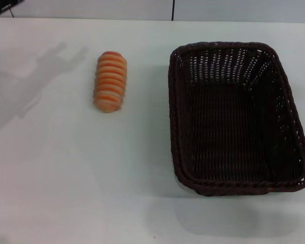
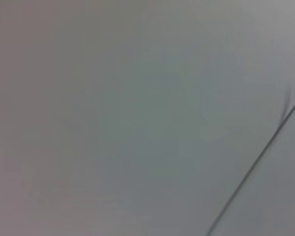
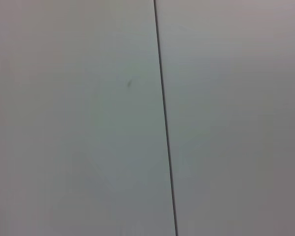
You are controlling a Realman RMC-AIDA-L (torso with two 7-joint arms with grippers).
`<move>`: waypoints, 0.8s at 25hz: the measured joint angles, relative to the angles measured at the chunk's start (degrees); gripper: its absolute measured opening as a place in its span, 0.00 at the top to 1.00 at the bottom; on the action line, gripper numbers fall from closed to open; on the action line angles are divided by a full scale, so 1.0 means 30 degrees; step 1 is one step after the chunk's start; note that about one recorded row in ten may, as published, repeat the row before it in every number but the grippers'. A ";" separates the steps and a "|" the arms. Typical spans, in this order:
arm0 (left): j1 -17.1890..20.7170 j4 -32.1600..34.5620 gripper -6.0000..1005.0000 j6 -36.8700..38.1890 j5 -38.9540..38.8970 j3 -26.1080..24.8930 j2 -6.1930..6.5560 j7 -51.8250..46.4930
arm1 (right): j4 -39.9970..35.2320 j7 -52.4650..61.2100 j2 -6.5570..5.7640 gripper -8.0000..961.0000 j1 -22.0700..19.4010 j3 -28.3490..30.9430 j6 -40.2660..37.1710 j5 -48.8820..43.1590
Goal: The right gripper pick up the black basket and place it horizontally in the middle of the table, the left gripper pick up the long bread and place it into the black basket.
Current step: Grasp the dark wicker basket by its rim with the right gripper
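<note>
The black basket (image 1: 236, 117) is a large dark woven wicker basket standing upright and empty on the right half of the white table (image 1: 66, 178), its long side running front to back. The long bread (image 1: 110, 81), orange-tan with pale ridges, lies on the table to the left of the basket, apart from it, also lengthwise front to back. Only a part of the left gripper shows, at the head view's top left corner. Both wrist views show only a plain pale surface with a thin dark seam (image 3: 163, 118).
An arm's shadow (image 1: 25, 86) falls on the table at the far left. The table's back edge meets a pale wall with a dark vertical seam (image 1: 173, 10).
</note>
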 joint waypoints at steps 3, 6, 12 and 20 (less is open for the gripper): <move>0.0027 -0.2220 0.17 0.2077 0.4558 -0.0119 -0.0739 -0.1194 | 0.0000 0.0000 -0.0010 0.19 0.0024 0.0025 0.0000 0.0000; 0.0051 -0.3548 0.17 0.3582 0.7706 -0.0130 -0.1255 -0.2123 | 0.0000 -0.0023 -0.0023 0.19 0.0071 0.0070 0.0000 0.0000; 0.0161 -0.4384 0.17 0.7511 1.2160 0.0697 -0.1522 -0.3468 | 0.0006 -0.0134 -0.0044 0.19 0.0176 0.0088 0.0000 -0.0012; 0.1169 -0.3907 0.17 1.5556 1.3164 0.3496 -0.1578 -0.3429 | 0.0010 -0.0193 -0.0059 0.19 0.0176 0.0094 0.0002 -0.0027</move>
